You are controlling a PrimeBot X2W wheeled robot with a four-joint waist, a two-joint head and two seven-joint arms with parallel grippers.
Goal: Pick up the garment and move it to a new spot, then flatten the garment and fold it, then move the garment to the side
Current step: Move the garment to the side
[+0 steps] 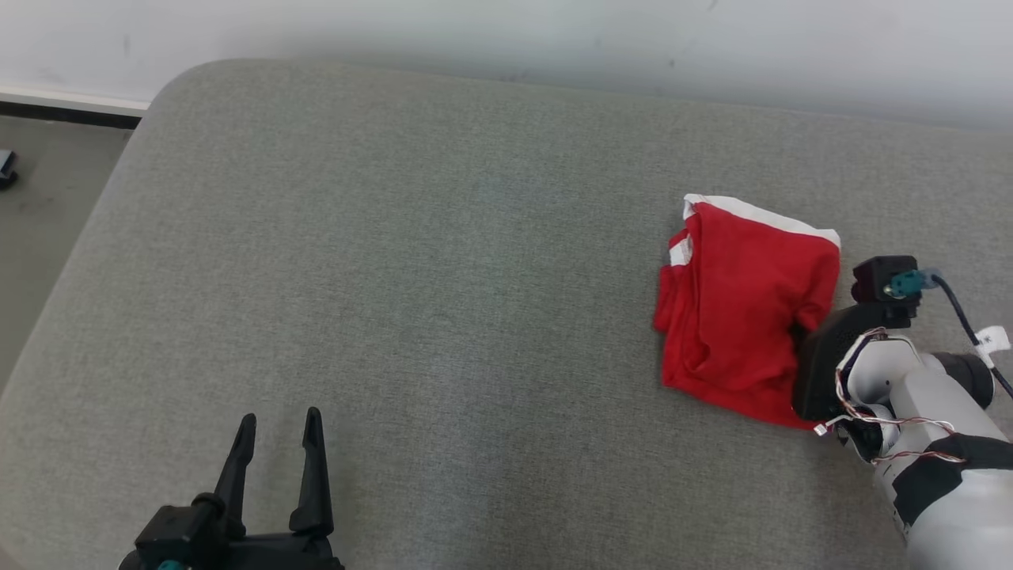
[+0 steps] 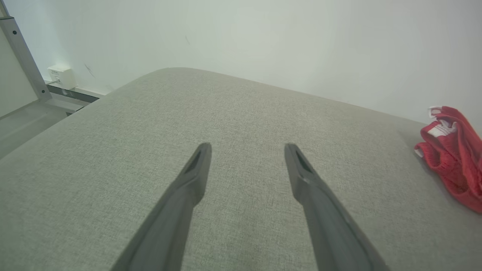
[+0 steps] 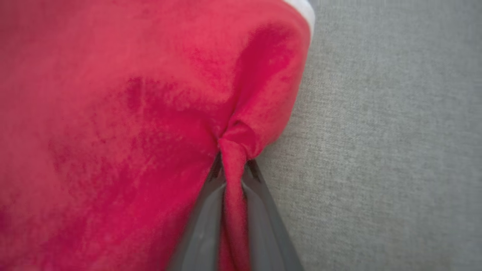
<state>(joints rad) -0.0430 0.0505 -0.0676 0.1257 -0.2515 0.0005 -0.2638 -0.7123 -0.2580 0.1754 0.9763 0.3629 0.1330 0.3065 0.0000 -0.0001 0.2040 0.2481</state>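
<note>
Here we see the red garment, trimmed in white, lying bunched at the right side of the grey upholstered bench. Our right tool is clenched on a pinched fold at the garment's edge. Our left tool hovers released, well apart from it, over bare bench.

- The garment is red cloth, soft and a little fuzzy, with a white cloth trim.
- The cushion is grey woven fabric, matt and finely rough.
- The left gripper is dark plastic, matt and smooth.
- The right forearm shell is pale plastic, slightly glossy.
- The wall is white, smooth and matt.
</note>
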